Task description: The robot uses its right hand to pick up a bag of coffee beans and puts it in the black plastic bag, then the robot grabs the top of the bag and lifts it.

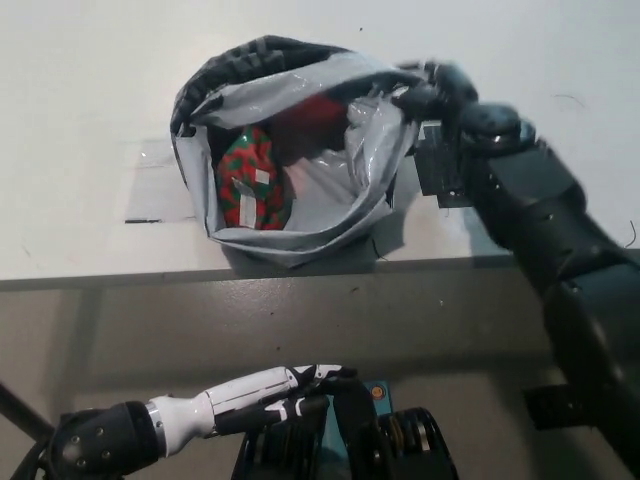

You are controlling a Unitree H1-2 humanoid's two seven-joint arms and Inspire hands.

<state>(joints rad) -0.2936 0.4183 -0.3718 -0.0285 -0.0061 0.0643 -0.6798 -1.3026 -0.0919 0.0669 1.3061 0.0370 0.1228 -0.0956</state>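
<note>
Nearest, the white left hand rested low below the tabletop edge; whether it was spread or closed could not be told. On the white tabletop the black plastic bag stood open, the coffee bean bag inside. The right hand pinched its far rim; gathering more rim before lifting straight up would probably help.

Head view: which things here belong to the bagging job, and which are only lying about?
Belong to the job:
- black plastic bag with grey lining
- red-and-green patterned coffee bag inside it
- black right hand at the bag's rim

Not part of it:
- white left hand, resting low
- white table
</note>
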